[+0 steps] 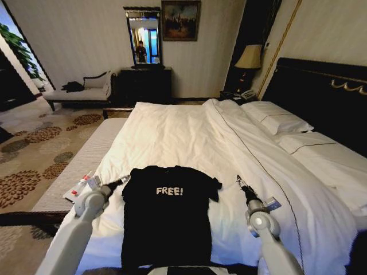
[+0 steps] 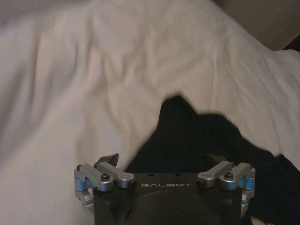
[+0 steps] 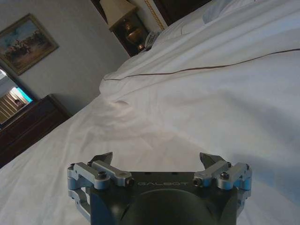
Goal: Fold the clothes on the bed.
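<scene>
- Black T-shirt (image 1: 169,220) spread flat on the white bed (image 1: 189,134), near its foot end, between both arms.
- White "FREE!" readable across the chest; "GALBOT" printed on each wrist housing.
- Left pincer (image 1: 124,180) just beside the shirt's left sleeve, fingers apart, holding nothing.
- Right pincer (image 1: 239,181) beside the right sleeve over bare duvet, fingers spread wide, empty.

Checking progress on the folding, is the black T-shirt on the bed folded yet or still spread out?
Spread out. The T-shirt lies flat on the bed, lettering up, both sleeves out to the sides, no fold visible.
</scene>
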Robot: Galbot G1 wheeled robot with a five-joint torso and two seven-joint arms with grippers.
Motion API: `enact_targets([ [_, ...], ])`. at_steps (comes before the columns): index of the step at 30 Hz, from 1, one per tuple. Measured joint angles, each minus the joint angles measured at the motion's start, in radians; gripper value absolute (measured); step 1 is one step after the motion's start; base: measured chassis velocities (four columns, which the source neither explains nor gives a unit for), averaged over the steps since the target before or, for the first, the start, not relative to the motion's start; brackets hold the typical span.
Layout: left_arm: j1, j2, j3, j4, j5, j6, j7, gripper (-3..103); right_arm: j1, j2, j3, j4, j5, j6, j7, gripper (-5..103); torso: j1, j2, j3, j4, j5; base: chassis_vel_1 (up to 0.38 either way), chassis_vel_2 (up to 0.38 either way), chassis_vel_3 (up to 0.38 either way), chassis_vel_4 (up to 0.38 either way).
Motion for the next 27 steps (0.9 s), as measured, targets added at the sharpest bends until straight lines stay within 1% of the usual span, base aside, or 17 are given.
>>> enact_targets([
  [1, 0.0, 0.0, 0.0, 0.0, 0.0, 0.0, 0.0, 100, 0.0, 0.0, 0.0, 0.0, 0.0, 0.0, 0.0, 100, 0.0, 0.0, 0.0, 0.0, 0.0, 0.0, 0.0, 0.0, 0.0],
  [3, 0.03, -0.029, -0.01, 0.003, -0.044, 0.0, 0.007, 100, 0.002, -0.001, 0.0, -0.002, 0.0, 0.0, 0.0, 100, 0.0, 0.0, 0.0, 0.0, 0.0001, 0.0, 0.0, 0.0, 0.0],
  [4, 0.04, -0.042, -0.011, 0.007, -0.05, 0.0, 0.011, 100, 0.003, -0.001, 0.0, -0.003, 0.0, 0.0, 0.0, 100, 0.0, 0.0, 0.0, -0.0001, 0.0001, 0.0, 0.0, 0.0, 0.0],
  [10, 0.047, -0.056, -0.021, 0.017, -0.052, -0.008, 0.021, 100, 0.006, -0.001, -0.002, -0.006, 0.0, 0.0, 0.0, 100, 0.0, 0.0, 0.0, -0.0004, 0.0001, 0.0, 0.0, 0.0, 0.0],
  [11, 0.05, -0.057, -0.059, 0.011, -0.087, -0.009, 0.02, 100, 0.004, 0.0, -0.002, -0.007, -0.001, 0.0, 0.0, 100, 0.0, 0.0, 0.0, -0.0004, 0.0001, 0.0, 0.0, 0.0, 0.0],
  [13, 0.064, -0.06, -0.103, -0.006, -0.127, -0.007, 0.019, 100, 0.001, 0.0, -0.002, -0.008, -0.002, 0.0, 0.0, 100, 0.0, 0.0, 0.0, -0.0004, 0.0001, 0.0, 0.0, 0.0, 0.0],
  [14, 0.064, -0.06, -0.103, -0.006, -0.127, -0.007, 0.019, 100, 0.001, 0.0, -0.002, -0.008, -0.002, 0.0, 0.0, 100, 0.0, 0.0, 0.0, -0.0004, 0.0001, 0.0, 0.0, 0.0, 0.0],
  [17, 0.103, -0.059, -0.146, -0.022, -0.151, -0.006, 0.032, 100, -0.001, 0.0, -0.001, -0.008, -0.002, 0.002, 0.0, 100, 0.0, 0.0, 0.0, -0.0002, 0.0002, 0.0, 0.0, 0.0, 0.0],
  [19, 0.143, -0.053, -0.159, -0.028, -0.147, -0.005, 0.053, 100, -0.002, 0.001, 0.0, -0.008, -0.003, 0.003, 0.0, 100, 0.0, 0.0, 0.0, 0.0, 0.0001, 0.0, 0.0, 0.0, 0.0],
  [22, 0.169, -0.052, -0.158, -0.028, -0.132, -0.006, 0.067, 100, -0.001, 0.003, 0.0, -0.009, -0.004, 0.003, 0.0, 100, 0.0, 0.0, 0.0, 0.0, 0.0, 0.0, 0.0, 0.0, 0.0],
  [27, 0.161, -0.065, -0.127, -0.011, -0.103, -0.024, 0.077, 100, -0.002, 0.004, -0.001, -0.005, -0.005, 0.004, 0.001, 100, 0.0, 0.0, 0.0, 0.0, 0.0, 0.0, 0.0, 0.0, 0.0],
])
